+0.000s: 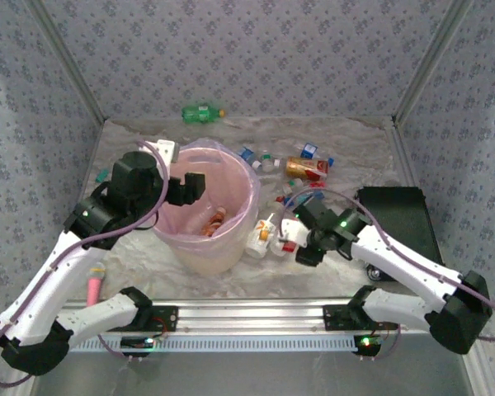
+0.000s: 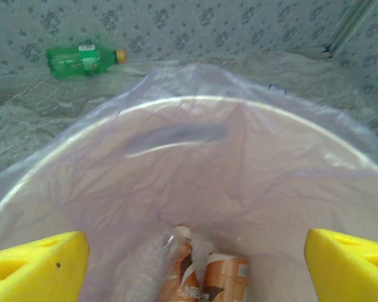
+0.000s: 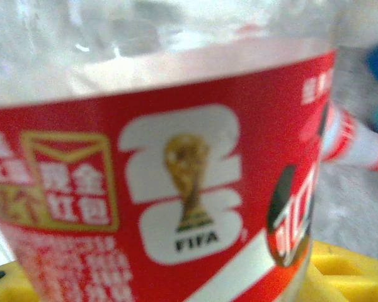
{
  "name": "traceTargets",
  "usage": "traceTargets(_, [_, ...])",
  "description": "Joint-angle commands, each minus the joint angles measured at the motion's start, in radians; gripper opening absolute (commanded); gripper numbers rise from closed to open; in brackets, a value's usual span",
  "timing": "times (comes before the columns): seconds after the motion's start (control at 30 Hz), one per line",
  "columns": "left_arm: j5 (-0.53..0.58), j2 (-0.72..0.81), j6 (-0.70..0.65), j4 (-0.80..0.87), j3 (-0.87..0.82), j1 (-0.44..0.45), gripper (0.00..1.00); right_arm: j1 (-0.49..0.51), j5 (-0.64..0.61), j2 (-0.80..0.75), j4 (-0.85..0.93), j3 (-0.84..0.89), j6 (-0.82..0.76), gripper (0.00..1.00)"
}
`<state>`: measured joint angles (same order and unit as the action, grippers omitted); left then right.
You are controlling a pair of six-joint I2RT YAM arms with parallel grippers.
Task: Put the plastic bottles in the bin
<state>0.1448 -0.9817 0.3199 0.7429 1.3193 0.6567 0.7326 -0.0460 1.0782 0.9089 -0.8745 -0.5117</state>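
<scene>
Patterned grey walls enclose a table [image 1: 355, 140] covered with crinkled clear sheeting. The bin [image 1: 200, 252], lined with a pink bag, stands left of centre, near the arm bases.

The left claw [image 1: 191, 188] hangs over the left side of the bin's mouth. In its wrist view its yellow fingers [image 2: 34, 267] stand spread wide with nothing between them. Two orange-brown bottles [image 2: 205, 280] lie at the bottom of the bin.

The right claw [image 1: 299, 242] sits low, just right of the bin, among the loose bottles [image 1: 307, 167]. It is pinching a clear red-labelled bottle [image 3: 176, 189], which rests against a yellow finger [image 3: 343, 270].

A green bottle [image 1: 202, 111] lies alone at the far wall. A pink cylinder [image 1: 93, 285] lies beside the left arm.
</scene>
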Motion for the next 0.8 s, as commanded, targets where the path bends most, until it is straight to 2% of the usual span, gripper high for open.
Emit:
traceTargets(0.0, [-0.101, -0.016, 0.012, -0.111, 0.077, 0.004, 0.89, -0.1, -0.028, -0.057, -0.008, -0.061, 0.06, 0.49])
traceTargets(0.07, [-0.152, -0.029, 0.026, -0.148, 0.095, 0.003, 0.89, -0.169, -0.007, -0.09, -0.031, -0.081, 0.102, 0.45])
traceTargets(0.17, [-0.227, -0.043, 0.073, -0.239, 0.093, 0.003, 0.89, -0.308, 0.045, -0.128, -0.101, -0.097, 0.22, 0.31])
traceTargets(0.27, [-0.306, -0.088, 0.137, -0.317, 0.119, 0.003, 0.89, -0.46, 0.149, -0.141, -0.189, -0.105, 0.327, 0.1])
traceTargets(0.33, [-0.375, -0.126, 0.184, -0.364, 0.141, 0.004, 0.89, -0.52, 0.226, -0.139, -0.236, -0.126, 0.388, 0.02])
traceTargets(0.47, [-0.463, -0.177, 0.256, -0.465, 0.147, 0.003, 0.88, -0.589, 0.394, -0.105, -0.275, -0.204, 0.512, 0.01])
traceTargets(0.57, [-0.553, -0.231, 0.28, -0.517, 0.162, 0.004, 0.82, -0.624, 0.528, -0.052, -0.277, -0.283, 0.569, 0.0])
traceTargets(0.77, [-0.626, -0.347, 0.285, -0.544, 0.241, 0.019, 0.79, -0.624, 0.732, 0.035, -0.229, -0.438, 0.622, 0.0])
